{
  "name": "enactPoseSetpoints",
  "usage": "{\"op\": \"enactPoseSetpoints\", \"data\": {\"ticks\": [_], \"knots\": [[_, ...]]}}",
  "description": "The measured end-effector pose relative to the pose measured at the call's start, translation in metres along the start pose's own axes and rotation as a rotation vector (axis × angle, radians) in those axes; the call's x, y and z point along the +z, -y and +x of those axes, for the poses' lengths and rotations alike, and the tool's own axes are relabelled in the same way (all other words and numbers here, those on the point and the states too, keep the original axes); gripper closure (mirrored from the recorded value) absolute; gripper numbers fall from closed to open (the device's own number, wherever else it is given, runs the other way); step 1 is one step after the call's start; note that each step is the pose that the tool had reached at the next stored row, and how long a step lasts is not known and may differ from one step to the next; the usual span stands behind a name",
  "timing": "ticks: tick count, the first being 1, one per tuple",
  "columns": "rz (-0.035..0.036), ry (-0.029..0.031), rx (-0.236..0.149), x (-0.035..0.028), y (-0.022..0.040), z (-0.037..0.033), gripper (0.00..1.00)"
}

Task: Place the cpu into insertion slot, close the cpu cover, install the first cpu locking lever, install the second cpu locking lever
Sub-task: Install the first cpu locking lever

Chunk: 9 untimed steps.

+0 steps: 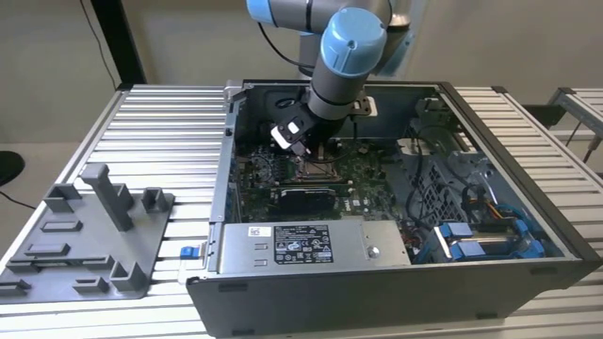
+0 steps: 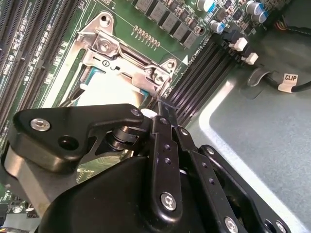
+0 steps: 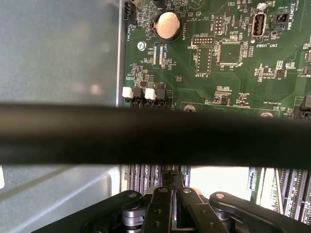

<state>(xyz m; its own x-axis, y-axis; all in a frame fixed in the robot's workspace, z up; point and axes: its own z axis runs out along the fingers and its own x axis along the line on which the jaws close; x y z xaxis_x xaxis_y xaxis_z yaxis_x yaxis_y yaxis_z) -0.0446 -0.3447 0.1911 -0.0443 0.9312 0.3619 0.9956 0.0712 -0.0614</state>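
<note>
Down inside the case [image 1: 377,296], right over the socket [image 2: 97,29]: fingers [image 2: 156,127] pinched shut, can't tell on what. Chip [image 2: 109,90] seated, cover [image 2: 121,60] looks flipped down. Levers probably not latched yet.

- A white tag [image 2: 290,77] is sitting on a cable loop in the second wrist view, carrying one short word in black capitals.
- The cpu cover [image 2: 121,65] is showing small stamped signs: a dash, a circled mark and a curved line.
- A white triangle [image 2: 184,59] is sitting printed on the green circuit board [image 2: 146,24] just beside the cover's corner.
- In the first wrist view, fine white lettering is running across the board beside the coin battery [image 3: 167,25], the pin headers and a port [image 3: 259,24].
- In the exterior view, a black label [image 1: 301,247] and a white sticker [image 1: 259,231] are lying on the power-supply box [image 1: 377,244], their print being too small to read.
</note>
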Motion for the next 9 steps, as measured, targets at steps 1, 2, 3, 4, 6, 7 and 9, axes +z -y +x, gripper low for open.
{"op": "enactPoseSetpoints", "data": {"ticks": [1, 2, 3, 4, 6, 7, 9], "knots": [[0.0000, 0.0000, 0.000, 0.0001, -0.0001, 0.0000, 1.00], [0.0000, 0.0000, 0.000, 0.0003, -0.0002, -0.0001, 1.00], [0.0001, 0.0000, 0.000, 0.0004, -0.0004, -0.0001, 1.00], [0.0001, 0.0000, 0.000, 0.0005, -0.0006, -0.0001, 1.00], [0.0000, 0.0000, 0.000, 0.0005, -0.0010, -0.0002, 1.00], [-0.0001, -0.0001, 0.000, 0.0006, -0.0011, -0.0002, 1.00], [0.0000, 0.0000, 0.000, 0.0008, -0.0014, -0.0003, 1.00]]}}
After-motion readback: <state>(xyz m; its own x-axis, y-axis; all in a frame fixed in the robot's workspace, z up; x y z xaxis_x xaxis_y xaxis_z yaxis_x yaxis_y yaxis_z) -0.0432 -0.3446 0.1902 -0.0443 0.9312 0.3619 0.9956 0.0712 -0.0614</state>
